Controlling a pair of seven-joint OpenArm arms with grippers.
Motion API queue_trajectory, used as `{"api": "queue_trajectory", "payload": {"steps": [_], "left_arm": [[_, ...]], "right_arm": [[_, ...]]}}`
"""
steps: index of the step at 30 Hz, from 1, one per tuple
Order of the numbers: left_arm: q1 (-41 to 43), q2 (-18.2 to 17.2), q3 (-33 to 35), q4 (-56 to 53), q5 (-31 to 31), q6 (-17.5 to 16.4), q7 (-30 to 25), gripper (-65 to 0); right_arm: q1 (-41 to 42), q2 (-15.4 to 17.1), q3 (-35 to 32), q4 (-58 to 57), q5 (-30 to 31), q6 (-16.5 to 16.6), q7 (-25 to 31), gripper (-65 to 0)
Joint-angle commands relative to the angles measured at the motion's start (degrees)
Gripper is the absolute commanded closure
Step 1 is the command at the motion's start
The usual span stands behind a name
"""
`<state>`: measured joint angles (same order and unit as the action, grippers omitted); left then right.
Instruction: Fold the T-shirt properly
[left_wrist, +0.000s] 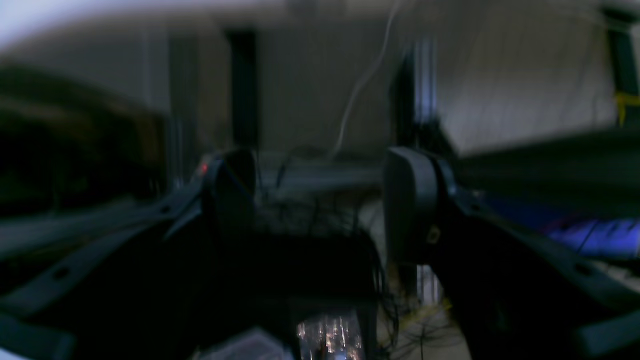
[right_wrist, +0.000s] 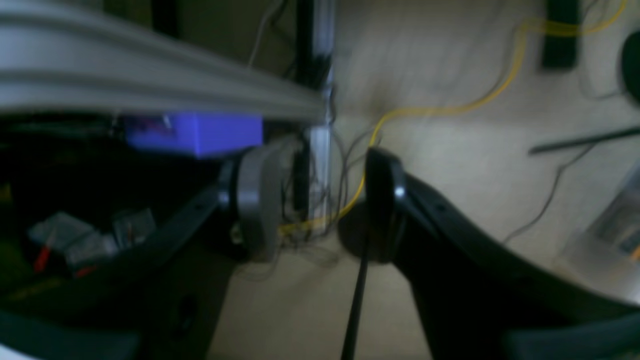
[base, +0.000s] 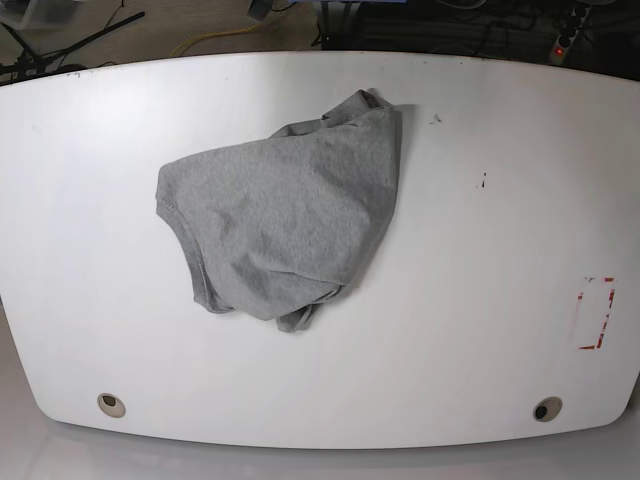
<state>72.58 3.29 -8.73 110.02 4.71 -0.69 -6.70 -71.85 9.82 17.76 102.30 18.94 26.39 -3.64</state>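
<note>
One T-shirt (base: 280, 225), grey, lay crumpled in a heap on the white table (base: 480, 330), left of centre in base view. I saw no arms there. Wrist views: left gripper (left_wrist: 320, 200) and right gripper (right_wrist: 317, 202) both had jaws apart, nothing btwn them, aimed off-table.

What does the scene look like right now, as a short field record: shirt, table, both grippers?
T-shirt: grey, crumpled in a heap, unfolded, left of centre in the base view
table: white, with a red rectangular marking near its right edge in the base view
left gripper: jaws apart, nothing between them, off the table
right gripper: jaws apart, nothing held, off the table over the floor
arms in base view: neither shows
contact with shirt: none
</note>
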Motion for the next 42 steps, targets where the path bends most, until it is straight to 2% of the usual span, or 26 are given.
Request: {"api": "queue_trajectory", "payload": {"steps": [1, 7, 13, 22, 28, 30, 31, 34, 36, 42], "left_arm": [[2.3, 1.5, 0.0, 3.1, -0.1, 0.3, -0.9, -36.7], [2.3, 1.9, 0.1, 5.2, 0.0, 0.3, -0.9, -36.8], [-3.9, 1.8, 0.1, 5.0, 0.2, 0.2, -0.9, -36.9], [-14.0, 1.7, 3.5, 4.7, 0.6, 0.2, -0.6, -37.1], [-18.5, -2.5, 8.8, 4.5, 0.5, 0.3, 3.8, -38.6], [-19.6, -3.2, 10.3, 4.4, 0.5, 0.4, 5.4, -41.7], [-20.0, -3.6, 11.0, 4.3, 0.5, 0.4, 6.2, -43.8], [-20.4, -3.9, 12.1, 4.2, 0.5, 0.5, 7.0, -46.3], [-20.4, -3.9, 12.6, 4.2, 0.5, 0.5, 7.2, -46.4], [-21.8, -4.3, 15.6, 3.5, 0.5, 0.3, 7.4, -46.1]], "right_arm": [[-1.9, 0.0, 1.9, 4.5, 1.5, 0.4, -1.2, -25.5], [-0.9, 0.0, 7.8, 11.8, 7.2, 0.4, -7.0, -25.5], [6.0, 0.0, 13.1, 12.6, 12.3, 0.5, -12.8, -25.5], [16.5, 0.0, 14.4, 12.7, 15.3, 0.6, -19.6, -26.3], [24.0, 0.2, 14.4, 12.7, 18.1, 0.6, -26.5, -26.6], [26.2, 0.2, 14.5, 12.7, 18.6, 0.6, -29.0, -30.1], [27.7, 0.2, 14.5, 12.7, 19.0, 0.6, -30.3, -34.1], [31.0, 0.2, 14.5, 12.6, 19.1, 0.6, -32.6, -44.9], [33.3, 0.2, 14.5, 12.6, 19.1, 0.6, -34.0, -49.3], [42.1, 0.3, 14.5, 11.3, 18.6, 0.5, -40.1, -51.0]]}}
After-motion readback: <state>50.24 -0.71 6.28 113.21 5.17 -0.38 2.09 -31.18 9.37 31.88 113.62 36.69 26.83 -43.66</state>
